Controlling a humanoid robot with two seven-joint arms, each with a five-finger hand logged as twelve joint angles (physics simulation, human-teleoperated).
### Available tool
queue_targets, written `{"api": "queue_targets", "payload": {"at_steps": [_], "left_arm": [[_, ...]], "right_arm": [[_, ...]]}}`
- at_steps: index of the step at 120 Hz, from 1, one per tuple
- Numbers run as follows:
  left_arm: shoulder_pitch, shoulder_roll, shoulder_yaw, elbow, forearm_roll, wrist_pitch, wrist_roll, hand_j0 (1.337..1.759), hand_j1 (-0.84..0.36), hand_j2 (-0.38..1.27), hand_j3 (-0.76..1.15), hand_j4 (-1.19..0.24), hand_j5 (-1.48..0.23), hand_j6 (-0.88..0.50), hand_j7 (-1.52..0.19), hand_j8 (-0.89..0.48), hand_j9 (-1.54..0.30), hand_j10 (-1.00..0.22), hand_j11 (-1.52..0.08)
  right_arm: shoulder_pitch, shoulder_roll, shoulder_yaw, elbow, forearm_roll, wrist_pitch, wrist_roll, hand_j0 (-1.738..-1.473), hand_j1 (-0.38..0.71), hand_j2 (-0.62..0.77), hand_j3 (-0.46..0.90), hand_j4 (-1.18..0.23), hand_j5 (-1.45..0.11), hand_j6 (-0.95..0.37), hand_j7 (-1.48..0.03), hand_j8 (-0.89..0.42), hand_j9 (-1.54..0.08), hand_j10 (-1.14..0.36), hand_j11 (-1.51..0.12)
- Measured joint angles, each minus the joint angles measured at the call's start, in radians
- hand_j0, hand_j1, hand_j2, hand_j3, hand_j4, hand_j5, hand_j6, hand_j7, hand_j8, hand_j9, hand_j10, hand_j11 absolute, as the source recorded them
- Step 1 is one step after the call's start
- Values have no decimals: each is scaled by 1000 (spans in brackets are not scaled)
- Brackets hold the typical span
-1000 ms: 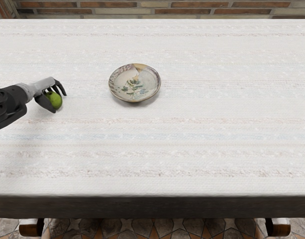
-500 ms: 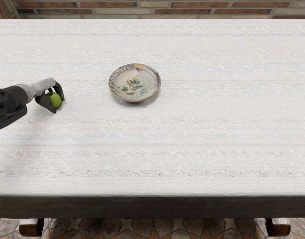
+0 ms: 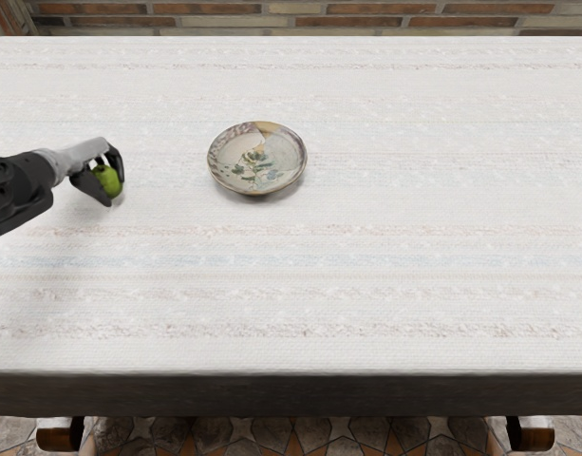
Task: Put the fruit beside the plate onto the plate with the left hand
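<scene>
Robot hand (image 3: 99, 175) curled around green fruit (image 3: 107, 180)

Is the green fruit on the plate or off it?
Off. The green fruit is gripped in the left robot hand, well to the left of the plate, which holds nothing.

Long table draped in a white, faintly striped woven cloth (image 3: 366, 266). A round, shallow ceramic plate with a leaf motif (image 3: 257, 158) rests on it, left of centre.
</scene>
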Motion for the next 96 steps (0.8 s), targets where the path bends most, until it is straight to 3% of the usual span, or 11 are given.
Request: {"api": "queue_targets", "payload": {"at_steps": [11, 31, 42, 54, 96], "left_arm": [[-42, 13, -1, -10, -21, -8, -1, 1648, -342, 318, 0, -702, -1187, -281, -1164, -235, -1161, -656, -1148], [-134, 17, -3, -37, -76, -62, -1, 1651, -410, 499, 0, -658, -1226, -253, -1167, -204, -1164, -635, -1146], [-172, 14, -4, -52, -104, -94, 0, 1651, -402, 413, 0, -634, -1228, -249, -1169, -201, -1167, -623, -1144], [-212, 0, -5, -68, -136, -125, 0, 1651, -413, 452, 0, -632, -1234, -242, -1176, -193, -1170, -621, -1140], [-262, -117, -34, -89, -186, -168, 0, 1653, -424, 665, 0, -703, -1241, -308, -1163, -250, -1144, -719, -1139]], "right_arm": [[0, 0, 0, 0, 0, 0, 0, -1658, -349, 0, 0, -1, 0, -1, 0, -1, 0, 0, 0], [0, 0, 0, 0, 0, 0, 0, -1658, -349, 0, 0, -1, 0, -1, 0, -1, 0, 0, 0], [0, 0, 0, 0, 0, 0, 0, -1658, -349, 0, 0, -1, 0, -1, 0, -1, 0, 0, 0], [0, 0, 0, 0, 0, 0, 0, -1658, -349, 0, 0, -1, 0, -1, 0, -1, 0, 0, 0], [0, 0, 0, 0, 0, 0, 0, -1658, -349, 0, 0, -1, 0, -1, 0, -1, 0, 0, 0]]}}
